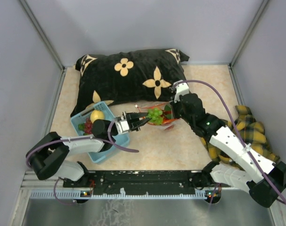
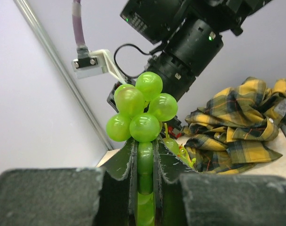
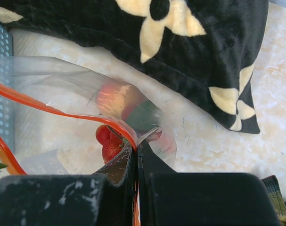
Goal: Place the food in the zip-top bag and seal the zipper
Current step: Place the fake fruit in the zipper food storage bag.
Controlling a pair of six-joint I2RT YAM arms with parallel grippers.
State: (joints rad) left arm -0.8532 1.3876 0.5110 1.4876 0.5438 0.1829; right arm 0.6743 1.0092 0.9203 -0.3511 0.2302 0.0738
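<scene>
Green grape bunch (image 2: 140, 113) above table (image 1: 180, 146) centre, lower grapes clamped in left gripper (image 2: 145, 155), long axis pointing at right arm. Zip-top bag (image 3: 62, 89) just below, mouth apparently toward bunch. Red zipper (image 3: 44, 107) pinched in closed right gripper (image 3: 137, 153). Strawberry (image 3: 107, 141) inside. Likely next: tip grapes down into bag.

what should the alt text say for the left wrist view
The left gripper is shut on the lower grapes of a green grape bunch, which stands upright above the fingers. Behind it is the black wrist of the right arm, and a crumpled yellow plaid cloth lies at right.
</scene>
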